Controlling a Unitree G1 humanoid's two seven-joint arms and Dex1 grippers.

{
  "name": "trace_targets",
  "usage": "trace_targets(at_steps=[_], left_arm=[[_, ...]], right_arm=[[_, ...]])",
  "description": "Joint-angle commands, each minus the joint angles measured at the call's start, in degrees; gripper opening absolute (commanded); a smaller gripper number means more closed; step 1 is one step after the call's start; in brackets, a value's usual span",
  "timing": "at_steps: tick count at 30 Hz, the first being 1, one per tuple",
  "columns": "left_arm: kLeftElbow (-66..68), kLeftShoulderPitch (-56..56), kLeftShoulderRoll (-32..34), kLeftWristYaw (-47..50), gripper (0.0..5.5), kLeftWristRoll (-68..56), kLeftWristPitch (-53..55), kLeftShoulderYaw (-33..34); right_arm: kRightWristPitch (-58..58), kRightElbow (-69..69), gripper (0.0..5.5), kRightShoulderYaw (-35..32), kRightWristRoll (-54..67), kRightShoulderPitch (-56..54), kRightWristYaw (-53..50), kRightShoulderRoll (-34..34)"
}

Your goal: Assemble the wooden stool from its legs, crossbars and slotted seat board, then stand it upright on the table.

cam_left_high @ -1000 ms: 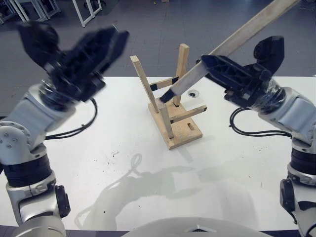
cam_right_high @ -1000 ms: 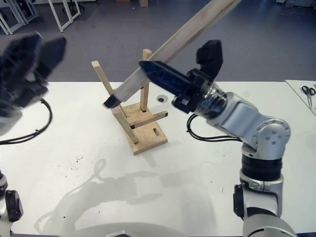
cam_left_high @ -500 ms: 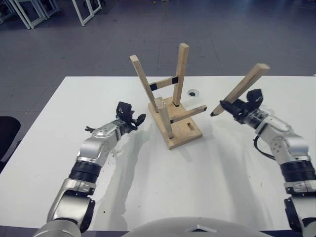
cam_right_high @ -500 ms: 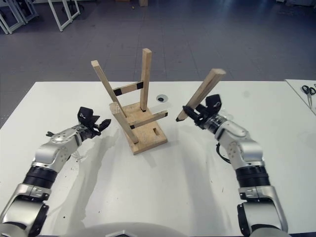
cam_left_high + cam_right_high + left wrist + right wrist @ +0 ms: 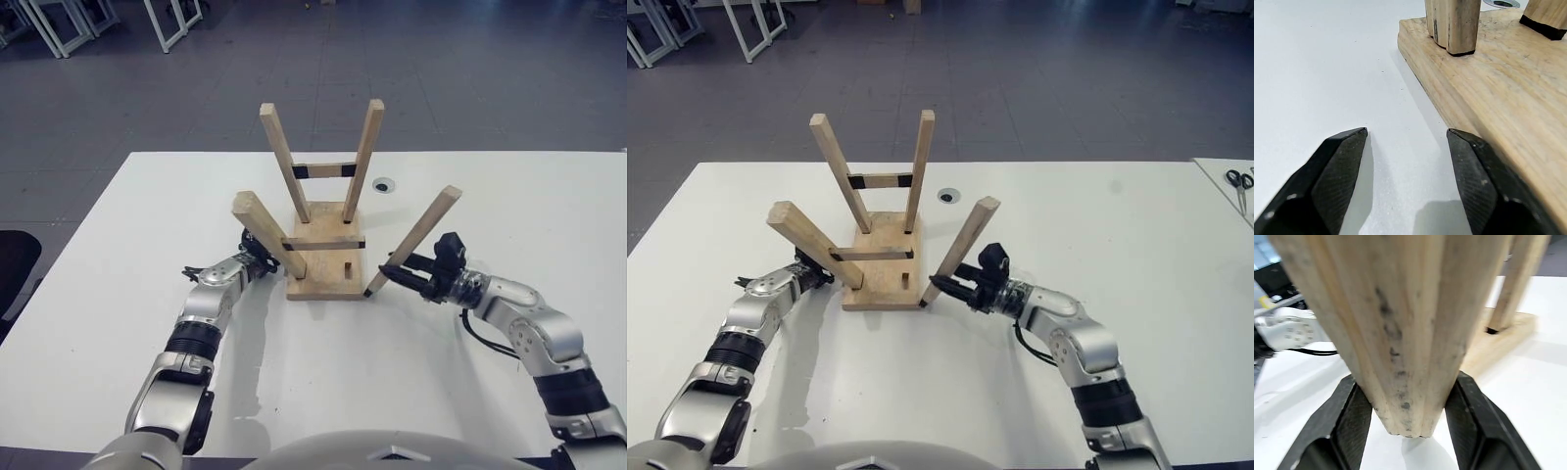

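Note:
The slotted seat board [image 5: 321,277] lies flat on the white table with three legs rising from it. Two back legs are joined by a crossbar [image 5: 323,170]. A tilted front leg [image 5: 263,231] connects to a second crossbar [image 5: 324,243]. My left gripper [image 5: 257,261] rests low on the table, open, beside the board's left edge [image 5: 1498,83]; its fingers [image 5: 1337,166] hold nothing. My right gripper [image 5: 407,275] is shut on a loose fourth leg [image 5: 418,235], near its lower end. That end sits by the board's front right corner, and the leg [image 5: 1400,323] leans up and to the right.
A round cable hole [image 5: 382,183] lies in the table behind the stool. Scissors [image 5: 1239,179] lie at the far right edge. Bare table [image 5: 323,392] stretches in front of the board, with open floor beyond the back edge.
Both arms have dropped to the table. The left gripper reached the board's left edge; the right one brought the loose leg down to its right corner. The stool has turned square to the table.

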Motion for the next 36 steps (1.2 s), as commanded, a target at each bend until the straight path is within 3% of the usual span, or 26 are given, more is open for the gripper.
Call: trace_targets(at_steps=[1, 6, 12, 23, 31, 36], left_arm=[[4.47, 1.26, -0.23, -5.78, 3.01, 2.54, -3.05, -0.86], [9.88, -1.05, -0.35, -9.88, 3.01, 5.77, -8.41, -1.15], [14.83, -5.13, -1.21, -9.74, 3.01, 8.07, -10.47, -0.57], [28.85, -14.48, -4.48, -9.54, 3.01, 10.02, -15.11, 2.18], [32.37, -15.46, -5.19, -15.25, 3.01, 10.65, -17.56, 2.61], [32.69, -15.1, -4.9, -15.59, 3.01, 11.07, -17.77, 2.78]], right_arm=[[2.27, -4.15, 2.04, -0.39, 1.01, -0.44, -0.26, 0.72], [1.3, -5.03, 2.04, -3.38, 0.14, -5.33, 2.63, -1.75], [-6.15, 4.86, 2.04, -2.88, -9.12, -9.63, 5.65, -3.92], [-16.83, 19.39, 2.04, 0.13, -15.35, -7.5, 6.29, 5.9], [-11.37, 6.53, 2.03, 2.79, -10.97, 0.44, 9.06, 5.79], [-7.19, -2.15, 2.03, -1.75, -7.1, 0.21, 7.35, 3.58]])
